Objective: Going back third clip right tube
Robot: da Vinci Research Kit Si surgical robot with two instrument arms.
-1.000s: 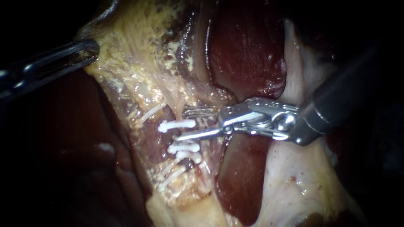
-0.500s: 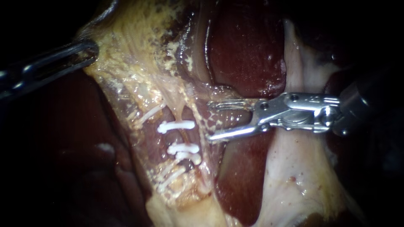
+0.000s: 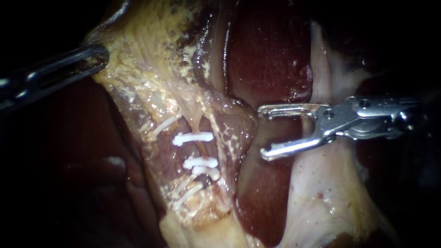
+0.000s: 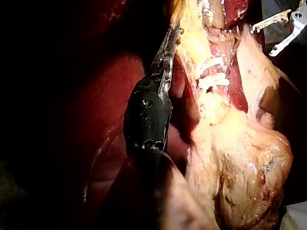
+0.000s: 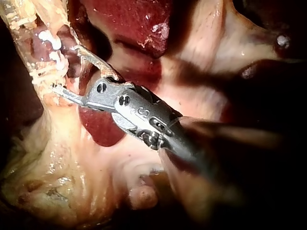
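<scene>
Dark liver (image 3: 271,55) behind, the right instrument (image 3: 262,132), jaws spread and empty, should withdraw straight toward 3 o'clock, clear of the clips (image 3: 193,137), with the left instrument (image 3: 98,54) jaws pinching yellowish tissue (image 3: 151,46).

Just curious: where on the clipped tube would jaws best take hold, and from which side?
Likely the bare stretch of tube between the top clip and the lower clips, approached from the right instrument's side: the tube runs upright there, so its open jaws would straddle it crosswise.
</scene>
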